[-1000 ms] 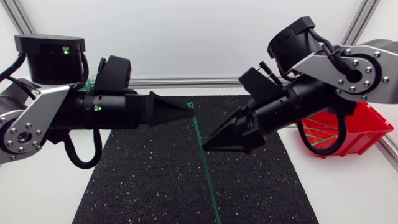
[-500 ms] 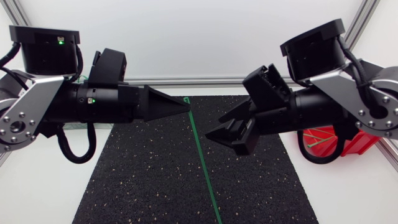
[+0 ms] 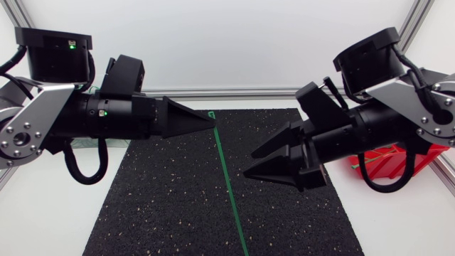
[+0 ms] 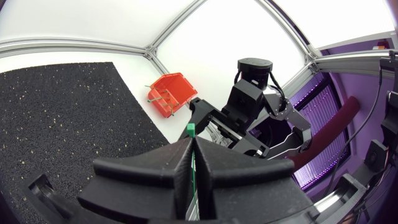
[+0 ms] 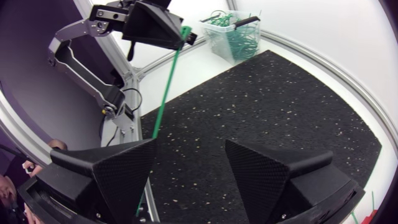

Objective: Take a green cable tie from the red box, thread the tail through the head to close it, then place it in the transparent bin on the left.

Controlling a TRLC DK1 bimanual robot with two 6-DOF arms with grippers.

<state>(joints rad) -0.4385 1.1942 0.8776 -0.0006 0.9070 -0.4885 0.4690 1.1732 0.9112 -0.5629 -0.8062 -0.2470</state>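
Note:
My left gripper [image 3: 212,122] is shut on a green cable tie [image 3: 226,171] just below its head, held above the black mat. The tie's tail hangs down toward the mat's near edge. In the left wrist view the tie's head [image 4: 190,129] pokes out past the shut fingertips of the left gripper [image 4: 191,140]. My right gripper [image 3: 249,165] stands open just right of the hanging tail, apart from it. In the right wrist view the tie [image 5: 165,99] runs beside one finger of the right gripper [image 5: 189,152], not between the fingers. The red box [image 3: 389,159] is partly hidden behind my right arm.
The black mat [image 3: 170,199] covers the middle of the table. The transparent bin [image 5: 235,34], holding several green ties, stands beyond the mat's far corner. The red box [image 4: 169,93] with ties sits off the mat's edge on the white table.
My right arm has swung to the right and levelled out, and its gripper has drawn back a little from the tie. The left gripper rose slightly with the tie.

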